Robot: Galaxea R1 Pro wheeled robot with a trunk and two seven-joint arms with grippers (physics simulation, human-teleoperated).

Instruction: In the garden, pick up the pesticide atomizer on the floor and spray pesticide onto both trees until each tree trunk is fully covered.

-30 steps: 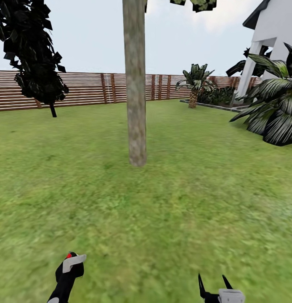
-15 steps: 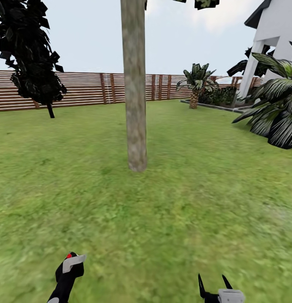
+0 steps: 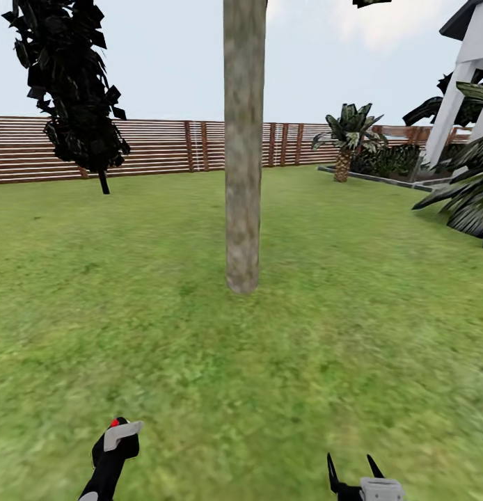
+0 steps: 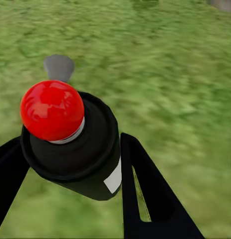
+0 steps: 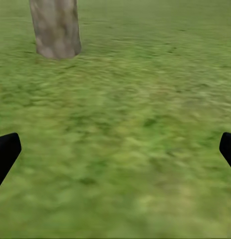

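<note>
holding the pesticide atomizer (image 4: 78, 144) in the left end effector (image 4: 70, 164) — black fingers sit on both sides of the black can body, clamped just under the red knob and grey nozzle. in the head view the atomizer (image 3: 115, 440) is low at the left, over the lawn (image 3: 339, 334). looks like a small rigid can, probably light, smooth round sides so it could twist in the grip; holding mid-body below the cap seems right. right end effector (image 5: 115, 152) has its fingers wide apart, nothing in it, pointed at grass. tree trunk (image 3: 243, 146) stands straight ahead, mottled tan-grey, upright, well apart from both arms — base also visible in the right wrist view (image 5: 56, 27). nothing lies on the grass between robot and trunk. around: dark narrow tree (image 3: 71, 83) at left, slat fence (image 3: 165, 146) behind, short palm (image 3: 347, 136) and white building (image 3: 471, 62) to the right, big palm fronds at the right edge. judgement: needs to close in before spraying.
</note>
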